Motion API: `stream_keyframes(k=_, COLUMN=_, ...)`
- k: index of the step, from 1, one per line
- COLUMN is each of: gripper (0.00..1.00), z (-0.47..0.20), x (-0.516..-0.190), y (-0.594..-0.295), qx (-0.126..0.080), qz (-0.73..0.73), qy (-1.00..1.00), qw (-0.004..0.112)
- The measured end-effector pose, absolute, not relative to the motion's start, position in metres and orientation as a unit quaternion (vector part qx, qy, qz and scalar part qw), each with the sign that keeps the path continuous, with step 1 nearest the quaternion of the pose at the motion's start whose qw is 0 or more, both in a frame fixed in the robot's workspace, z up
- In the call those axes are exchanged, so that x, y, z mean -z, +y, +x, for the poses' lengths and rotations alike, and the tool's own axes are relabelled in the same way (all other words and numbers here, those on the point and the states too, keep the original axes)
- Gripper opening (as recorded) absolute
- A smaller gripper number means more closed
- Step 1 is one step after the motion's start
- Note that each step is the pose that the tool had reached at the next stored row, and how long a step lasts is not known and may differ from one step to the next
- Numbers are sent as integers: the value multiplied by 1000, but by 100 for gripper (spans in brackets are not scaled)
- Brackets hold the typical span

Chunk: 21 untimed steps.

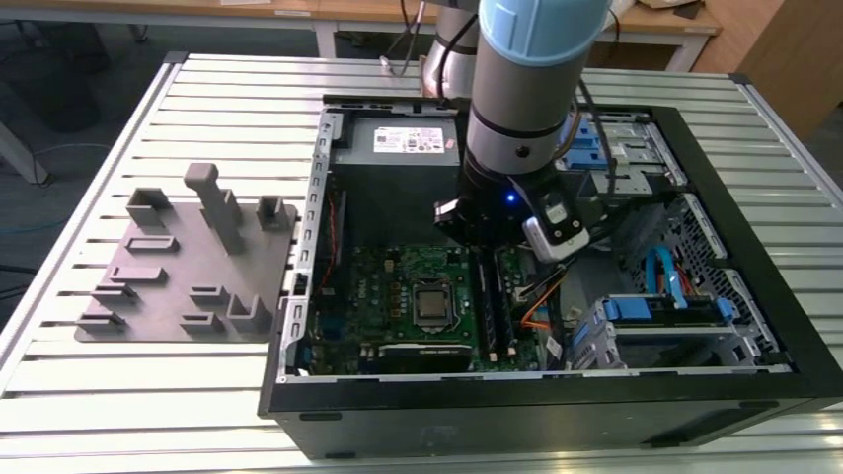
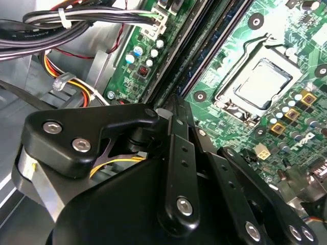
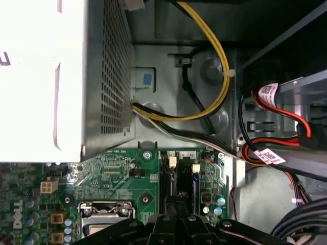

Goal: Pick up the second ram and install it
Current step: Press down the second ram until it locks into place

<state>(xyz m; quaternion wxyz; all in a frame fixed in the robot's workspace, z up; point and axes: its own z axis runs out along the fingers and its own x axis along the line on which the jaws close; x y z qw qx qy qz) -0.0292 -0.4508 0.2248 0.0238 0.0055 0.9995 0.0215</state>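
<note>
Exterior view has my arm reaching down into the open PC case (image 1: 685, 128), with my gripper (image 1: 507, 257) hovering right over the RAM slots (image 1: 495, 296), at about 3 o'clock from the CPU socket (image 1: 432, 304). That spot makes sense, since the slots are where a stick has to go in.

In the second wrist view the gripper's (image 2: 173, 109) black metal links fold in to a narrow tip, so I'd call the fingers pressed close together. If they're pinching the ram, though, I can't tell: its thin edge would be hidden behind the linkage. So where the second ram is, honestly, I can't say for sure. The grey fixture plate (image 1: 185, 267) out on the slatted desk (image 1: 79, 395), at 9 o'clock from the case, looks like it has no stick on its posts.

First wrist view: long black slots (image 3: 180, 178) running straight under my gripper (image 3: 180, 217), glossy green board (image 3: 122, 176) around them, and yellow and black cables (image 3: 214, 66) looping clear against the perforated metal PSU (image 3: 110, 76).
</note>
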Motion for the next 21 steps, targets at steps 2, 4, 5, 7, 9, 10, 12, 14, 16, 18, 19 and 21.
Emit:
stream_keyframes(k=2, gripper=7, z=-29, x=-223, y=-450, qx=-22, qz=5, qy=999, qw=24)
stream_keyframes(k=4, gripper=7, z=-29, x=-221, y=-449, qx=-22, qz=5, qy=999, qw=24)
stream_keyframes(k=5, gripper=7, z=-29, x=-221, y=-449, qx=-21, qz=5, qy=999, qw=24)
stream_keyframes(k=7, gripper=7, z=-29, x=-220, y=-448, qx=-21, qz=5, qy=999, qw=24)
stream_keyframes(k=9, gripper=7, z=-29, x=-219, y=-447, qx=-21, qz=5, qy=999, qw=24)
stream_keyframes(k=10, gripper=7, z=-29, x=-218, y=-446, qx=-21, qz=5, qy=999, qw=24)
stream_keyframes(k=12, gripper=7, z=-29, x=-216, y=-446, qx=-21, qz=5, qy=999, qw=24)
stream_keyframes(k=14, gripper=7, z=-29, x=-216, y=-446, qx=-21, qz=5, qy=999, qw=24)
stream_keyframes(k=16, gripper=7, z=-29, x=-218, y=-445, qx=-23, qz=5, qy=999, qw=24)
stream_keyframes(k=18, gripper=7, z=-29, x=-224, y=-446, qx=-22, qz=5, qy=999, qw=24)
stream_keyframes(k=19, gripper=7, z=-29, x=-224, y=-446, qx=-22, qz=5, qy=999, qw=24)
stream_keyframes(k=21, gripper=7, z=-29, x=-224, y=-449, qx=-22, qz=5, qy=999, qw=24)
